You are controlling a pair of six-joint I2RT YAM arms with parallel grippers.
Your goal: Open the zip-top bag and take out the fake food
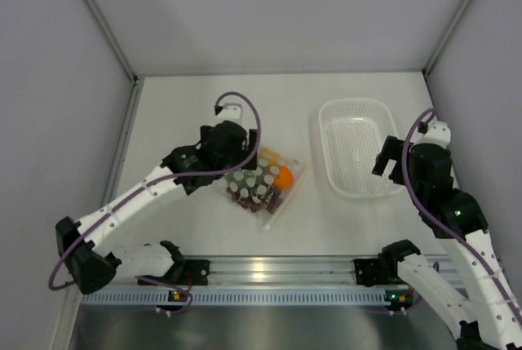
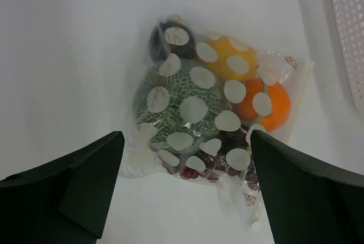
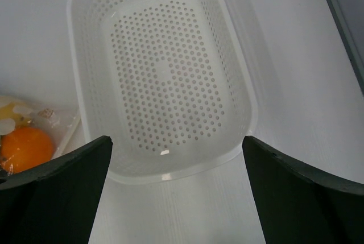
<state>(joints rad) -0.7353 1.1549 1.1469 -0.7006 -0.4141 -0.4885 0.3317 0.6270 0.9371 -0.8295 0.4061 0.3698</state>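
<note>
Item: zip-top bag [image 1: 265,183], lying mid-surface [image 1: 188,113], enclosing the fake food [image 2: 182,102]. Probably handling light, crinkly and slippery, with contents shifting. Suggested hold: the flat rim beside the orange [image 2: 267,104]. Left fingers [image 2: 85,187] hovering wide above it; right fingers [image 3: 62,193] spreading wide over the basket [image 3: 85,5]. Open room lying leftward, basket crowding the right.

From above, the left arm [image 1: 147,195] hides one corner of the zip-top bag [image 1: 273,197]. The right wrist view cuts off the orange [image 3: 24,148] at its edge.

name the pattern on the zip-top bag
White polka dots on the clear zip-top bag, best in the left wrist view.
</note>
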